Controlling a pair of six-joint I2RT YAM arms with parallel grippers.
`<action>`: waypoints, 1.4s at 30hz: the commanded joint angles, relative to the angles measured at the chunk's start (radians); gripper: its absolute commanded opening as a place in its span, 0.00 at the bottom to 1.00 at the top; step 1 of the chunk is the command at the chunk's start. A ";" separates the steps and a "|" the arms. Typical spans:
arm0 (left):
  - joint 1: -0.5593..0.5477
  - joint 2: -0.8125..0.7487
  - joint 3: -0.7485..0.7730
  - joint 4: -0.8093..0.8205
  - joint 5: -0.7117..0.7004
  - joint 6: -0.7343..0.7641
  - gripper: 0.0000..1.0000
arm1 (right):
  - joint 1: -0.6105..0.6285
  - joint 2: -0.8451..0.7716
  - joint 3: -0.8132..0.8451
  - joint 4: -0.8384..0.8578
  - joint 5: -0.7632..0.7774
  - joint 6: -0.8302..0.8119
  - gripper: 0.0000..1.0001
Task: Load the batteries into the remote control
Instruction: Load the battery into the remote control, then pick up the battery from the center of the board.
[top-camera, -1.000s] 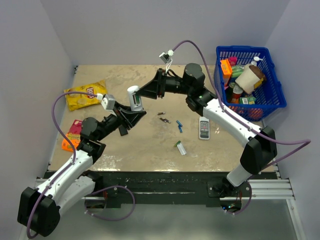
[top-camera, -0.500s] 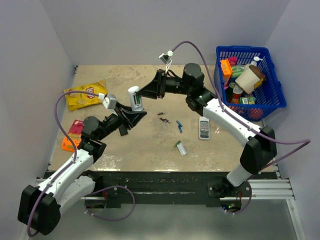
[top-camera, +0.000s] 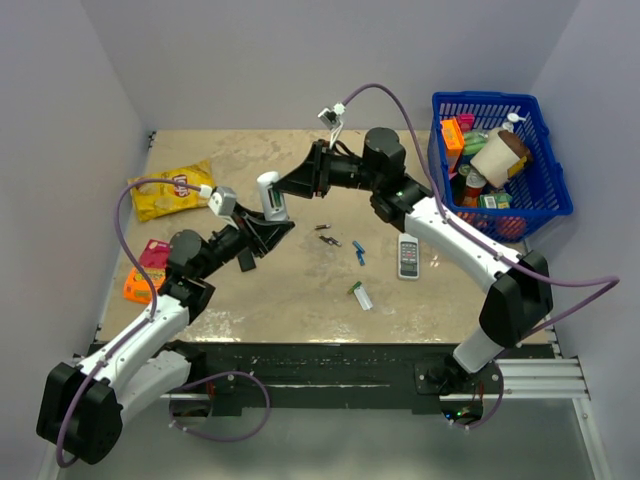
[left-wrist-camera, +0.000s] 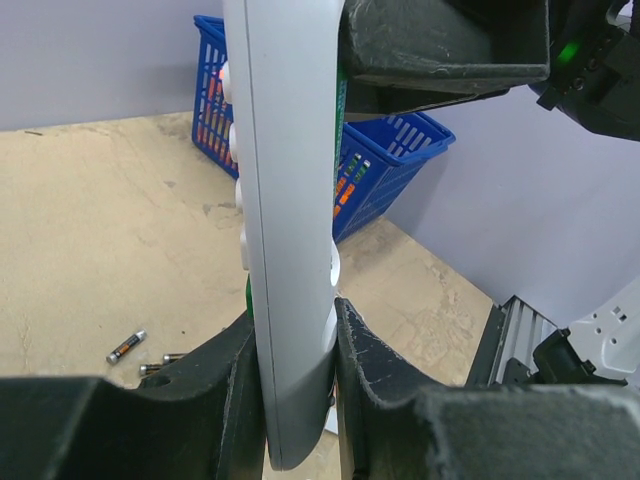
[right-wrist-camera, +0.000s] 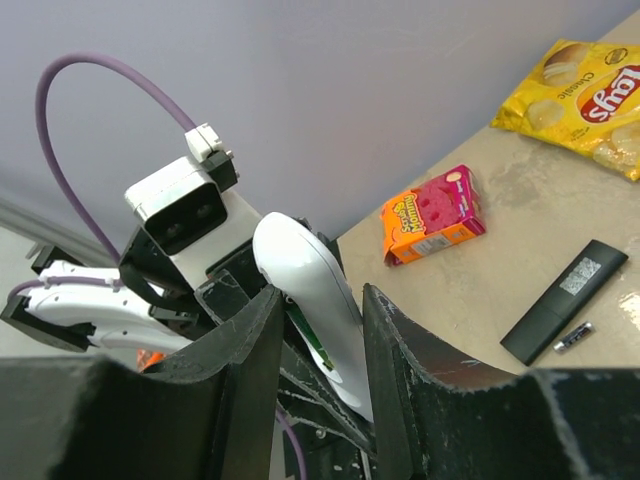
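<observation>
The white remote control (top-camera: 268, 192) stands upright above the table's middle, my left gripper (top-camera: 266, 224) shut on its lower end. In the left wrist view both pads squeeze the remote control (left-wrist-camera: 285, 200) at my left gripper (left-wrist-camera: 295, 320). My right gripper (top-camera: 287, 186) reaches in from the right. Its fingers close on the two sides of the upper part of the remote control (right-wrist-camera: 310, 285) at my right gripper (right-wrist-camera: 322, 300). A green battery (right-wrist-camera: 312, 345) shows along the remote's open back. Another green battery (top-camera: 354, 289) lies on the table.
A small white piece (top-camera: 366, 299) lies beside the loose battery. A blue cell (top-camera: 359, 254), dark cells (top-camera: 327, 234) and a grey-white remote (top-camera: 408, 256) lie mid-table. A black remote (right-wrist-camera: 565, 300) lies below the arms. The blue basket (top-camera: 545, 110) is back right; the chip bag (top-camera: 165, 190) and orange box (top-camera: 140, 275) are left.
My right gripper's jaws have drawn in around the remote's upper part. The left wrist has shifted slightly to the right, with the remote still held upright.
</observation>
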 joint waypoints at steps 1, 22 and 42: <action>-0.002 -0.031 0.105 0.209 -0.064 0.011 0.00 | 0.031 0.016 -0.041 -0.186 0.005 -0.074 0.38; 0.000 -0.048 0.086 -0.116 -0.199 0.016 0.00 | 0.026 -0.103 -0.053 -0.171 0.178 -0.294 0.65; 0.009 -0.057 -0.091 -0.147 -0.236 0.072 0.00 | -0.031 -0.071 -0.065 -1.027 0.733 -0.465 0.88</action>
